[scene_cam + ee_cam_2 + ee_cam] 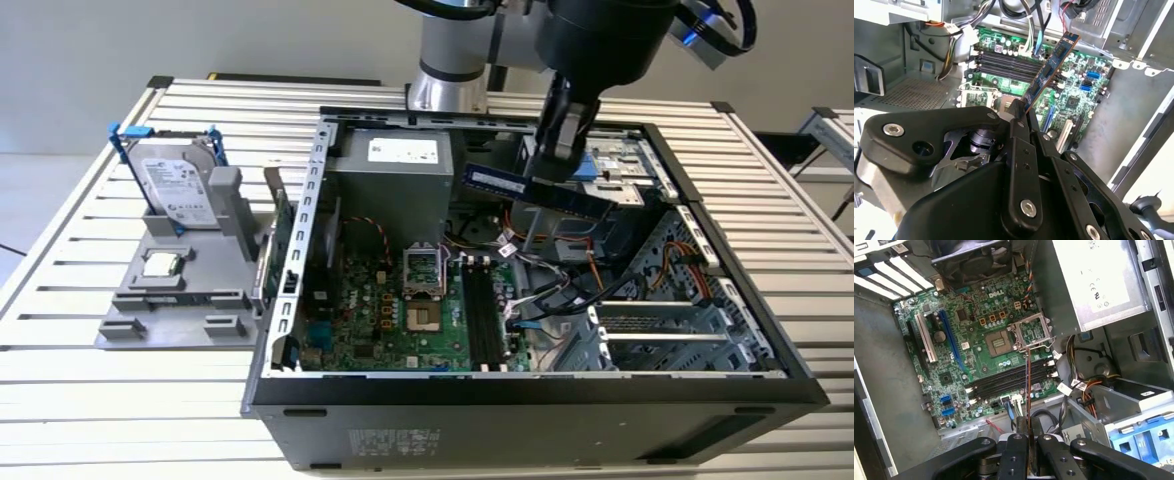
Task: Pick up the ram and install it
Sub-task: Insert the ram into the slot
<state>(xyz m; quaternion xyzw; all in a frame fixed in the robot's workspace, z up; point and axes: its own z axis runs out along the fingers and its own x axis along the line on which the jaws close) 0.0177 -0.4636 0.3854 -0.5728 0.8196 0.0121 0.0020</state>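
**Exterior view**
- Gripper: claw pinched on the ram near mid-length. The ram is airborne and lies roughly level, with its flat face showing.
- The ram hangs over the open computer case, at about one o'clock from the memory slots and apart from them.
- Hard drive: stands on the grey fixture, at nine o'clock of the case.
- Processor chip: at six o'clock of the hard drive.

**Second wrist view**
- Gripper: both fingers closed near the middle of the ram.
- The stick runs out across the motherboard at a slant to the memory slots. It is clear of the board.

**First wrist view**
- Ram: seen edge-on as a thin line rising from the gripper.
- It crosses the memory slots rather than lying along them.
- CPU socket: just beyond the slots.

**Status (judged)**
- Pick-up is done and the carry to the slots is in hand. The ram is not yet seated.
- Seating calls for the stick to be turned parallel to one slot with its contact edge down. It must then be centred between the end latches and pressed straight in, clear of the loose cables nearby.
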